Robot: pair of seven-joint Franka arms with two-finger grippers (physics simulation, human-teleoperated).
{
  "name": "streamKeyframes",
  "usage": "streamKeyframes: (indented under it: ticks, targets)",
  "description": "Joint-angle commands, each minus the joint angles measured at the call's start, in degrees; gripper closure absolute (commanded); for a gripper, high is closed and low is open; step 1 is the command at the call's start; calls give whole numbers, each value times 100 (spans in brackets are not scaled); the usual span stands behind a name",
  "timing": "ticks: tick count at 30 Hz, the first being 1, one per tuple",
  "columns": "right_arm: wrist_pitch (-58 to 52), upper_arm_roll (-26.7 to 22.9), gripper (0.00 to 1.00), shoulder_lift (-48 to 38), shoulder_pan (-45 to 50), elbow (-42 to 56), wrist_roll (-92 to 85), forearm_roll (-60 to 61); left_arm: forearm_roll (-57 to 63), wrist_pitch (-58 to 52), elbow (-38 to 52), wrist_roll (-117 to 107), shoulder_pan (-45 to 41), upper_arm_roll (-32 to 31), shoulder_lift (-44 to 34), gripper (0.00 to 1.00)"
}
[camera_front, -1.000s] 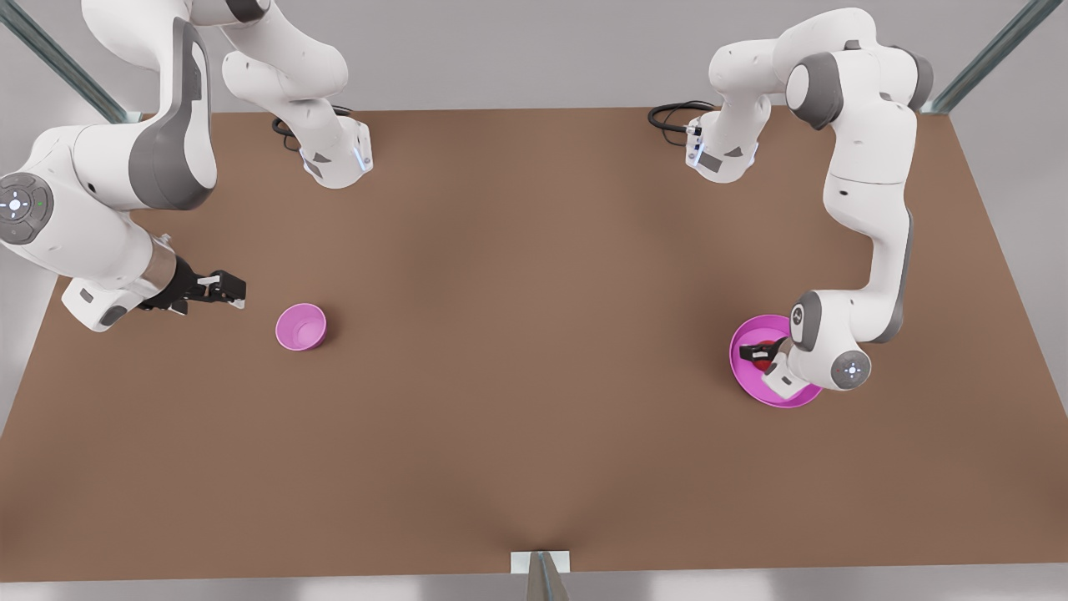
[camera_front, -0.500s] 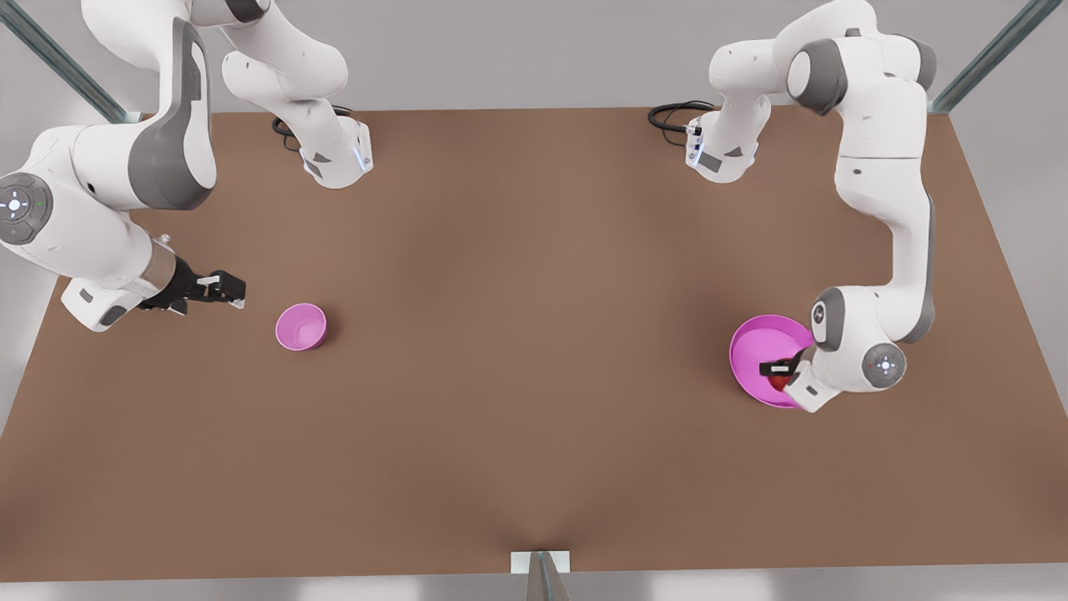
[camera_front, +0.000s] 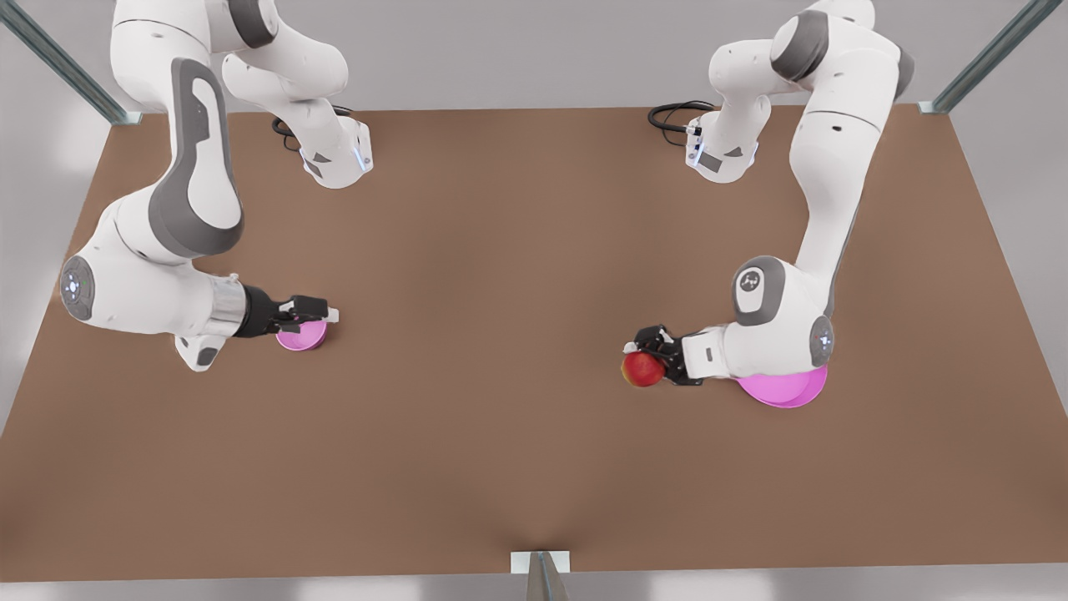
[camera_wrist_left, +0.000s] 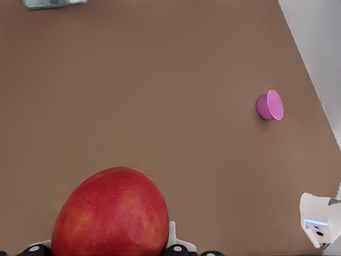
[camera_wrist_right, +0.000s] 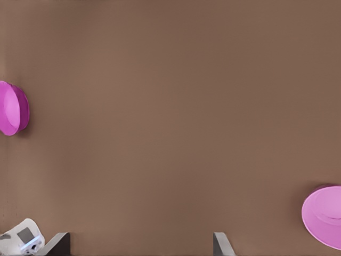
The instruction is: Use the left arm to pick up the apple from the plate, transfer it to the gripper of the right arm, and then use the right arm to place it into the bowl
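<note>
1. The left gripper (camera_front: pixel 647 361), on the arm at the front view's right, is clenched on the apple (camera_front: pixel 642 369). The left wrist view shows the apple (camera_wrist_left: pixel 111 213) seated between the gripper's fingers.
2. The apple is clear of the plate (camera_front: pixel 784 389) and held above bare worktop (camera_front: pixel 517 250), just beside the plate on the side facing the middle of the worktop. The left arm's wrist covers much of the plate.
3. The right gripper (camera_front: pixel 309 310), on the arm at the front view's left, hangs over the far edge of the bowl (camera_front: pixel 302 336). Its two fingertips (camera_wrist_right: pixel 58 244) stand well apart with nothing between them, so it is released and empty.
4. Governing relation: the two grippers point toward each other across the worktop and are well apart. From the right gripper the apple lies toward the front view's right. The left gripper's axis runs roughly level, apple leading.
5. Judgement: pick-up is complete; the hand-over is not yet done. Both arms likely need to close toward the middle, with the right gripper's fingers set crosswise to the left's.
6. Risk, as judged: a round apple may slip if the left gripper lets go early.
</note>
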Motion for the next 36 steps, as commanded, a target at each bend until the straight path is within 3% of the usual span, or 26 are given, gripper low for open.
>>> streamKeyframes:
  ticks: [1,3,6,11,16,21,27,32,36]
  targets:
    - [581,65,0,100,15,-5,164,942,-1321,495,9,6195,-138,-43,135,35]
    - [939,83,0,592,137,82,84,2875,-2148,662,9,7057,-305,-42,267,35]
    - [1302,224,0,918,147,109,-310,3869,-3000,996,9,7673,-788,-51,425,35]
    - [1310,206,0,1577,138,56,-2341,4722,-4020,1181,273,9070,-1289,-51,803,35]
    - [1407,232,0,1612,217,-480,-3720,5601,-4064,2121,1310,9299,-1992,-60,1655,34]
    - [1398,452,0,1384,182,-1165,-4521,5812,-4064,2315,1468,9307,-2150,-60,1805,34]
    - [1838,540,0,1454,314,-1025,-4697,6093,-4064,2350,1468,9325,-2185,-60,1840,33]
    - [1838,531,0,1920,376,-225,-4213,5373,-4064,2385,1512,9325,-2221,-60,1893,33]
    - [1794,496,0,1937,323,-418,-4178,4889,-4064,2385,1512,9316,-2212,-60,1893,33]
